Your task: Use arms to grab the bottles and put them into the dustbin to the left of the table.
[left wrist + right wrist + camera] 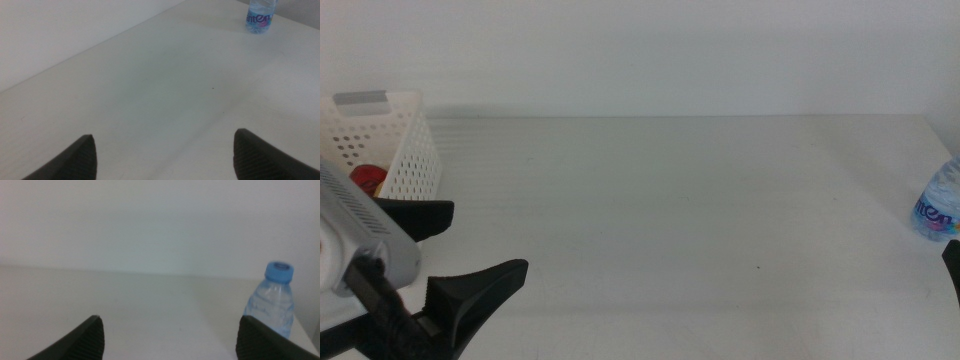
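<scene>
The white perforated dustbin (390, 140) stands at the table's far left, with the red can (365, 178) lying inside it. My left gripper (490, 238) is open and empty just in front of the dustbin; its jaws show wide apart in the left wrist view (165, 135). The small clear water bottle (940, 205) with a blue cap stands upright at the table's right edge and also shows in the left wrist view (260, 15). My right gripper (170, 319) is open and empty, with the bottle (272, 300) standing ahead of one jaw. The yellow-tea bottle is out of view.
The white tabletop (670, 220) stretches between the dustbin and the water bottle, with a tiny dark speck (757, 267) on it. A plain white wall runs behind the table's far edge. Only a dark sliver of the right arm (952, 268) shows at the right edge.
</scene>
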